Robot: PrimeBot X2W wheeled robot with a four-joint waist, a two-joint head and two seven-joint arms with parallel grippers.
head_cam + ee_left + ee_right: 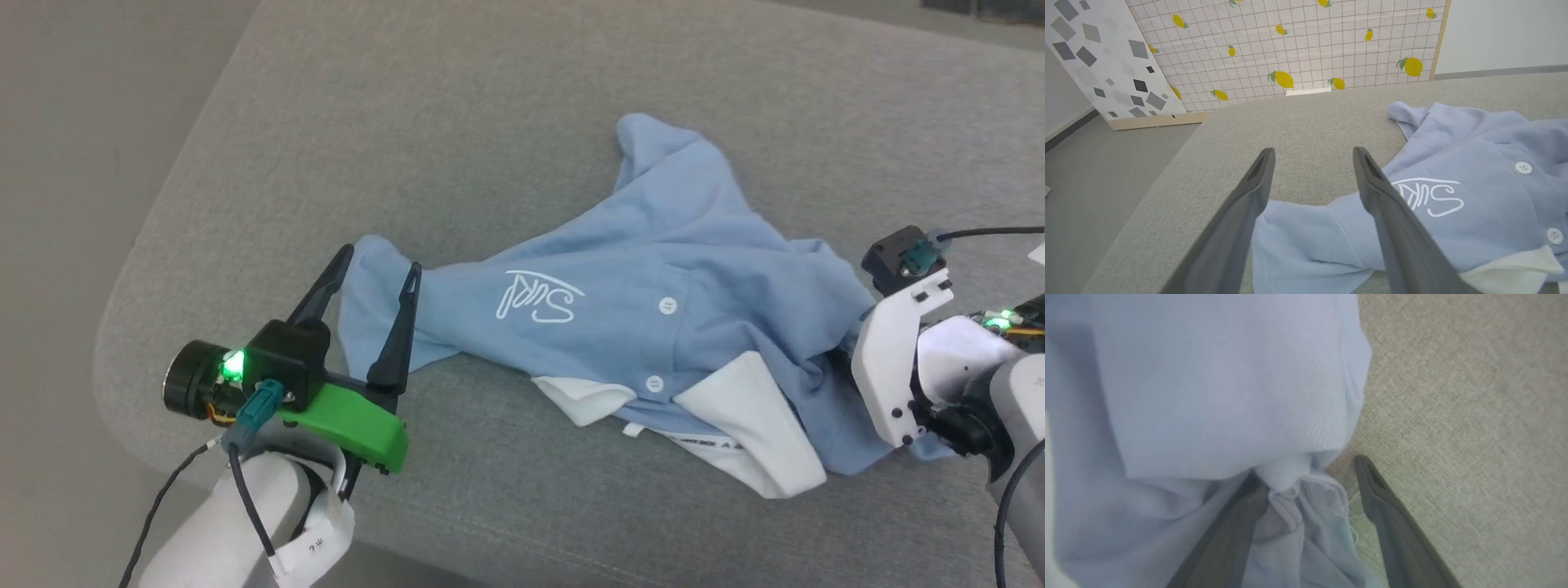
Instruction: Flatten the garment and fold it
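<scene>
Blue garment (pixel 653 269) rumpled — left pincer (pixel 381 259) agape

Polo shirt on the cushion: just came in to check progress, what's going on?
A two-armed robot is working on the light blue polo shirt, which lies crumpled on the grey cushion. Its left pincer stands open over one sleeve; its right pincer is open at the other side, bunched fabric between its fingers. Nothing is folded yet.
</scene>
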